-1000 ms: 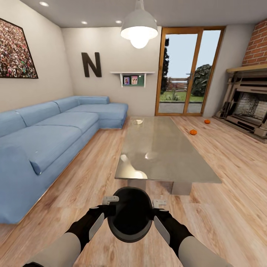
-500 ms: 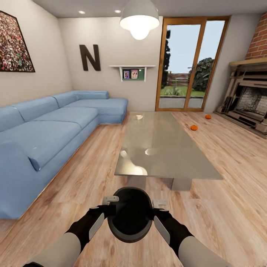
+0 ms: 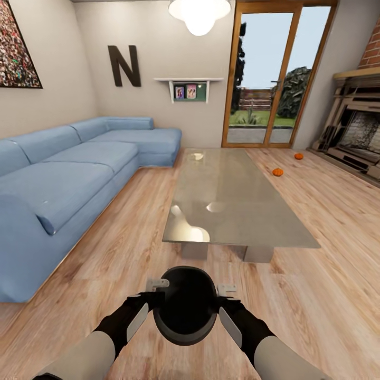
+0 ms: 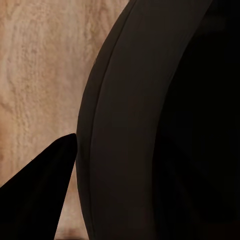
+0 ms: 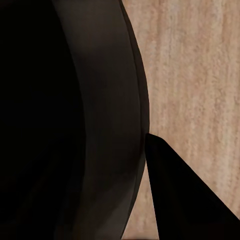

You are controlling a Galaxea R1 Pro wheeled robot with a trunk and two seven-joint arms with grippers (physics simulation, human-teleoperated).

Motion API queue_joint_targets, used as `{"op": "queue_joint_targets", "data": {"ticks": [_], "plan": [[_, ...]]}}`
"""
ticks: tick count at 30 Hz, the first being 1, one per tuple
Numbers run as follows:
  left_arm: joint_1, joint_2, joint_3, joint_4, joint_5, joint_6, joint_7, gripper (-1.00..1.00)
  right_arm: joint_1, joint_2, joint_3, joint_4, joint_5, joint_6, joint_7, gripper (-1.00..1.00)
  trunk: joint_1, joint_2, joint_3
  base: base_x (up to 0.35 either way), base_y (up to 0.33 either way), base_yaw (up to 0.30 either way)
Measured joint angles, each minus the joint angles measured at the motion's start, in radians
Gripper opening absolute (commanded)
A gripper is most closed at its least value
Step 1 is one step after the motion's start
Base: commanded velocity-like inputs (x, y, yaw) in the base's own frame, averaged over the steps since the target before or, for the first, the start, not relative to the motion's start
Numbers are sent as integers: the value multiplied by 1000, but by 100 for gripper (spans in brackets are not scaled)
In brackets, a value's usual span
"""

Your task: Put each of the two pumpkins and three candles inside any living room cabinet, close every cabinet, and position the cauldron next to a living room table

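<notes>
Low at frame centre, black cauldron (image 3: 186,311) clamped between left claw (image 3: 152,296) and right claw (image 3: 226,301), glassy surface (image 3: 232,200) above it, two pumpkins (image 3: 277,172) upper right on floor (image 3: 327,274)

Both arms reach forward, left tool (image 3: 157,287), right tool (image 3: 226,292), facing inward

Head camera looks forward and down across the room from above the cauldron (image 3: 185,311). Both wrist cameras sit very close against the cauldron's sides, sharing it and the floor (image 4: 40,75).

Black cauldron (image 3: 185,311); grey glassy table (image 3: 232,203) beyond it; orange pumpkins (image 3: 277,172); blue sofa (image 3: 63,184); light wood floor (image 3: 327,274).
</notes>
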Motion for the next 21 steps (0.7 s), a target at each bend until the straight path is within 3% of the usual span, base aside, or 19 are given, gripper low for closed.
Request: {"op": "queue_joint_targets", "data": {"ticks": [21], "plan": [[0,0,0,0,0,0,0,-100,0,0,-1,0,2,1,1,-100,9,-5,-81,0,0,0]]}}
